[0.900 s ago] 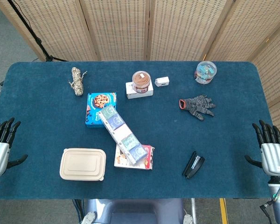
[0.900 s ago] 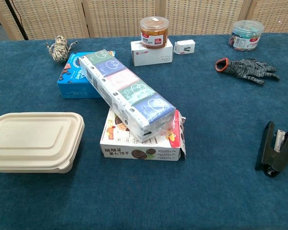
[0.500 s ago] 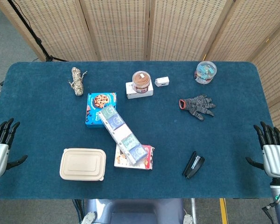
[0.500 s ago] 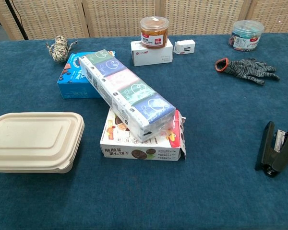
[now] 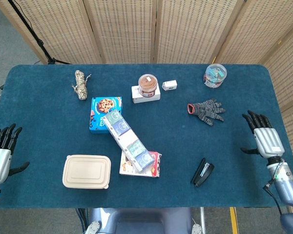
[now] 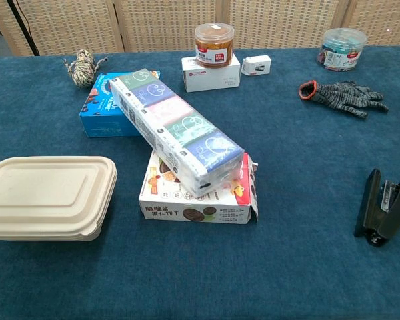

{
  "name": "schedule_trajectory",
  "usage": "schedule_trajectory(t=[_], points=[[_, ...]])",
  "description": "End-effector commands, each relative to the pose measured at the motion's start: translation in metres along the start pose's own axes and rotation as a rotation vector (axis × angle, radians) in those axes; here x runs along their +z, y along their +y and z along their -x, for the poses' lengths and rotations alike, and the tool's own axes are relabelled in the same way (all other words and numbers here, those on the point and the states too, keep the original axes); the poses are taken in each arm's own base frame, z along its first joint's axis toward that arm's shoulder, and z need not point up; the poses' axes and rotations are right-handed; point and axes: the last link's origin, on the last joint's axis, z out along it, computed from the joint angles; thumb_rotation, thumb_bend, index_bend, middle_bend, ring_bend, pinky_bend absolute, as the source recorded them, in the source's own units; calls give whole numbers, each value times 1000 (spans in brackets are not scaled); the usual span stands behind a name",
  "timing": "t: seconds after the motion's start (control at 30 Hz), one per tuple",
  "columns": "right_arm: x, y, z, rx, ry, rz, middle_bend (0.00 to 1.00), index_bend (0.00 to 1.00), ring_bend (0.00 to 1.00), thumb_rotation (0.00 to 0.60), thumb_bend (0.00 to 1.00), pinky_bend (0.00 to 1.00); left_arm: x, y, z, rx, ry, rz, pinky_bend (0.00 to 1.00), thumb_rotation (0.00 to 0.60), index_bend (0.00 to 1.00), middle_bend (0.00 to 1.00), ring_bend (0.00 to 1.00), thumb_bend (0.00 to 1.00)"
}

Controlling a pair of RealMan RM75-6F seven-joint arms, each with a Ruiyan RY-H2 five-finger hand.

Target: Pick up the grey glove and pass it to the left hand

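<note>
The grey glove [image 5: 206,110] with an orange cuff lies flat on the blue table at the right back, also seen in the chest view [image 6: 344,95]. My right hand [image 5: 263,137] hovers over the table's right side, fingers spread and empty, to the right of the glove and apart from it. My left hand [image 5: 0,153] stays at the table's left edge, fingers apart, holding nothing. Neither hand shows in the chest view.
A black stapler [image 5: 202,172] lies near the front right. A long tissue pack [image 5: 127,140] rests across a snack box [image 5: 142,165] and a blue cookie box [image 5: 105,113]. A beige lidded container [image 5: 86,171], a jar [image 5: 148,85], a clear tub [image 5: 215,75] and a rope bundle [image 5: 80,85] stand around.
My right hand has moved inward from the table's right edge toward the glove. The left hand and all objects have stayed put.
</note>
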Motion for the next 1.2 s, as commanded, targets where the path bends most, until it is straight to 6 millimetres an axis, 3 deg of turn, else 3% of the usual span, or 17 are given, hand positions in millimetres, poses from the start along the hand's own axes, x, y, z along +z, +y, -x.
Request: schedule_trajectory(t=[0.03, 0.27, 0.43, 0.5, 0.87, 1.07, 1.2], points=[[57, -11, -12, 14, -49, -31, 0, 0, 0, 600, 0, 0, 1, 2, 1, 1, -2, -8, 0, 600, 0, 0, 0, 0], [110, -31, -11, -4, -117, -54, 0, 0, 0, 600, 0, 0, 2, 0, 3, 20, 11, -25, 0, 600, 0, 0, 0, 0], [136, -44, -5, 6, -152, -65, 0, 0, 0, 600, 0, 0, 7, 1, 13, 22, -24, -49, 0, 600, 0, 0, 0, 0], [152, -61, 6, 22, -206, -76, 0, 0, 0, 600, 0, 0, 11, 0, 18, 29, -46, -72, 0, 600, 0, 0, 0, 0], [185, -93, 30, 49, -270, -87, 0, 20, 0, 600, 0, 3, 16, -7, 15, 25, -27, -107, 0, 600, 0, 0, 0, 0], [193, -104, 41, 32, -306, -83, 0, 90, 0, 600, 3, 80, 16, -7, 14, 22, -23, -107, 0, 600, 0, 0, 0, 0], [198, -110, 48, 22, -316, -73, 38, 170, 0, 600, 57, 149, 15, -8, 12, 16, -13, -111, 0, 600, 0, 0, 0, 0]])
